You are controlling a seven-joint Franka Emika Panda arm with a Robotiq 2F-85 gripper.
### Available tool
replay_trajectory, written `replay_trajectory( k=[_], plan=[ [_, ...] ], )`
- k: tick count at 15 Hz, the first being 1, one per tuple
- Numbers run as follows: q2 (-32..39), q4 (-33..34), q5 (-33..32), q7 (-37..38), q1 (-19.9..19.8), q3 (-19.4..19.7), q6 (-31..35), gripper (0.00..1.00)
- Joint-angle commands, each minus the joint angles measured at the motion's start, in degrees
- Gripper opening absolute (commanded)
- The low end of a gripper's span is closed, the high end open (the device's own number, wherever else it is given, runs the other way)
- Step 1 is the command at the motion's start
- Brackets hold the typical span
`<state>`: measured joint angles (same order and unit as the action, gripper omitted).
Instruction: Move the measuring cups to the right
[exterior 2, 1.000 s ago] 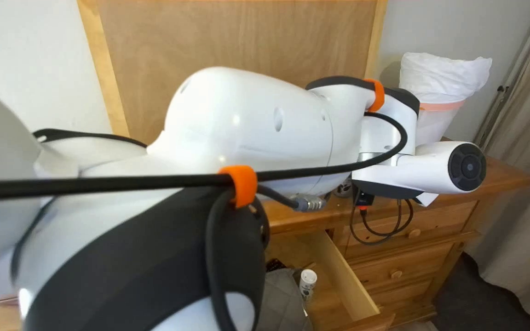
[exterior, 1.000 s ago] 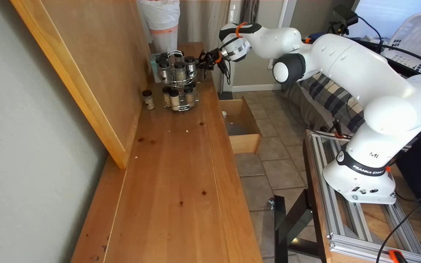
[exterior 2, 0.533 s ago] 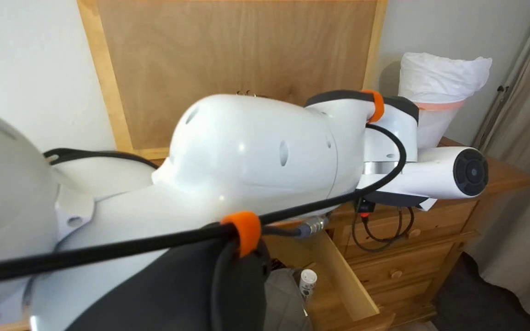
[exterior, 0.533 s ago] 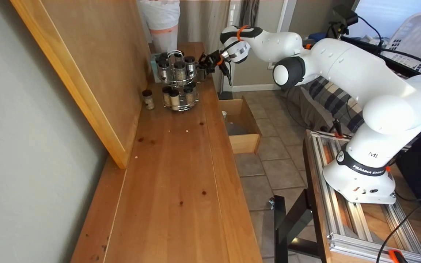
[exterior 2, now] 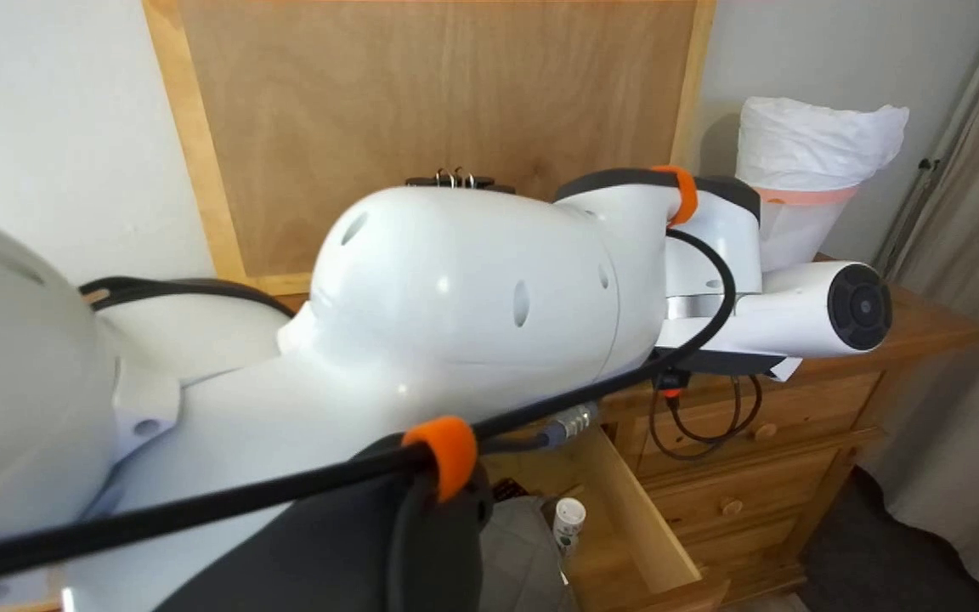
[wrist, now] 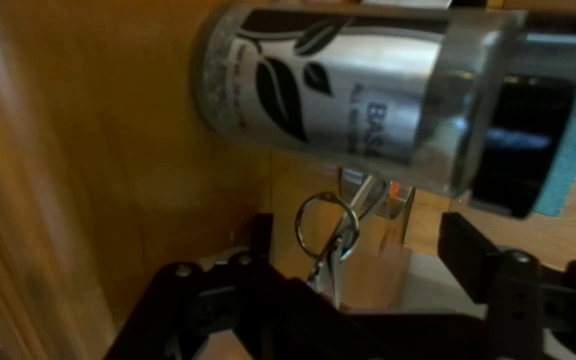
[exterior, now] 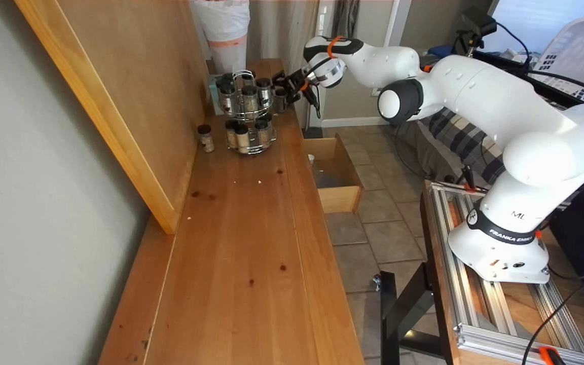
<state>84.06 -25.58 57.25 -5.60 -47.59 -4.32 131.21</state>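
Silver handles of the measuring cups (wrist: 337,280), joined by a metal ring, show in the wrist view between the fingers of my gripper (wrist: 358,245). The fingers stand well apart, and neither visibly touches the handles. The cups' round bowls cannot be made out; a glass spice jar covers the area above. In an exterior view my gripper (exterior: 284,87) is at the far end of the dresser top, right of the spice rack. The measuring cups are hidden in both exterior views, and in one of them the arm also hides the gripper.
Close above the jaws in the wrist view is a dark-lidded spice jar (wrist: 348,90). A tiered wire rack (exterior: 252,151) holds several jars, with a loose jar (exterior: 206,138) to its left. A lined bin (exterior: 228,53) stands behind. Below the dresser's edge a drawer (exterior: 340,199) is pulled out.
Over the last second the arm has sunk somewhat, and the jaws have opened. More of the dark jar beside the gripper now shows in an exterior view. The rack and loose jar have not moved.
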Motion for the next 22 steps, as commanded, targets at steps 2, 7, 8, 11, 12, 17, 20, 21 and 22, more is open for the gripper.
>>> replay_trajectory(
  k=[2, 7, 8, 11, 12, 17, 20, 21, 22],
  plan=[
    [-1.9, -0.6, -5.9, 2.3, -1.1, -1.0, -0.4, 1.0],
    [-4.3, -0.9, -11.0, 4.1, -2.7, -1.2, -3.0, 1.0],
    [-4.9, -0.8, -11.9, 4.1, -3.1, -1.4, -3.9, 1.0],
    [-8.0, 0.4, -14.2, 1.4, -5.3, -3.2, -10.4, 1.0],
    [-9.4, 0.5, -14.9, -0.2, -6.0, -3.8, -12.5, 1.0],
    [-17.3, 2.4, -20.4, -7.9, -9.0, -5.0, -29.0, 1.0],
    [-20.7, 3.3, -23.4, -13.4, -9.3, -5.7, -35.1, 1.0],
    [-21.6, 3.6, -24.3, -15.3, -9.1, -6.0, -36.6, 1.0],
    [-22.2, 4.0, -25.3, -17.3, -8.9, -6.5, -38.2, 1.0]
  ],
)
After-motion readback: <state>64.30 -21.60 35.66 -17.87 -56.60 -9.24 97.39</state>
